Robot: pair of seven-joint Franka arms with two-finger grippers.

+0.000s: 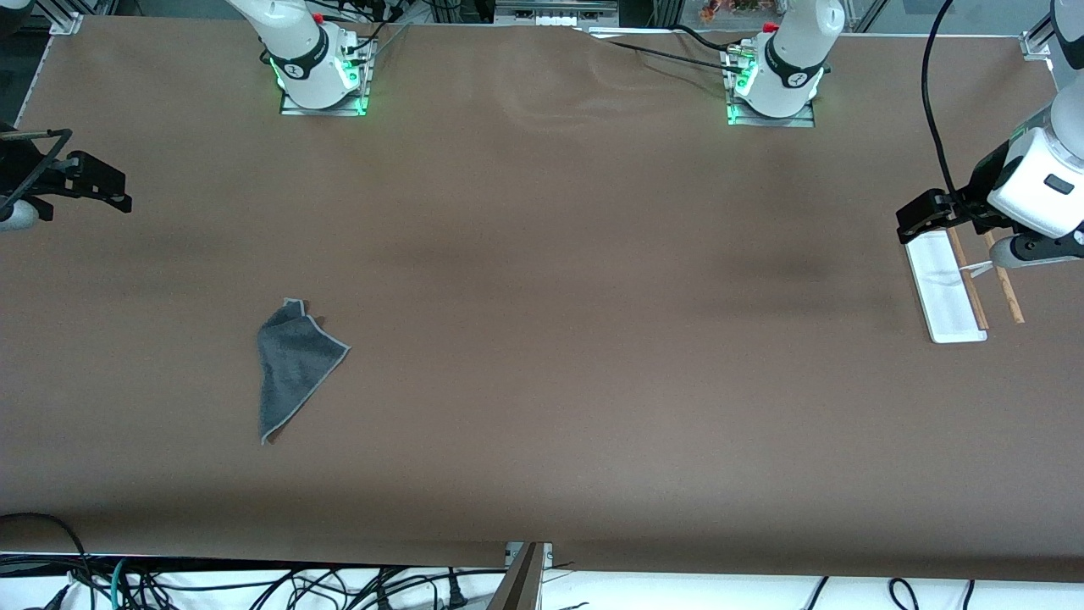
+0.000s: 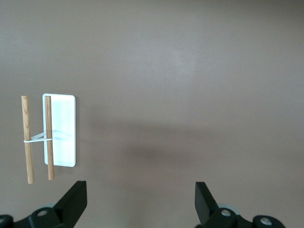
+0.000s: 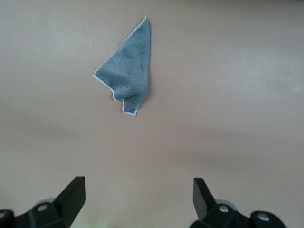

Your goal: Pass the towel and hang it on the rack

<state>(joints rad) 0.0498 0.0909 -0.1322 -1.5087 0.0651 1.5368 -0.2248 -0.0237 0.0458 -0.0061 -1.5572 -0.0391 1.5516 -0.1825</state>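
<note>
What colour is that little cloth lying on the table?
The towel is grey-blue with a light blue stitched edge, clearest in the right wrist view.

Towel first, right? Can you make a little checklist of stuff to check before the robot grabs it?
1. Towel lies loose on the table, nothing on it: ok.
2. Right gripper open and holding nothing: ok.
3. Right gripper over the towel: not ok; it hangs at the table's edge, the towel nearer the front camera.
4. Left gripper open, ready to receive: ok.
5. Rack standing with bare rods: ok.
6. Pink side visible: not ok; only grey-blue shows.
</note>
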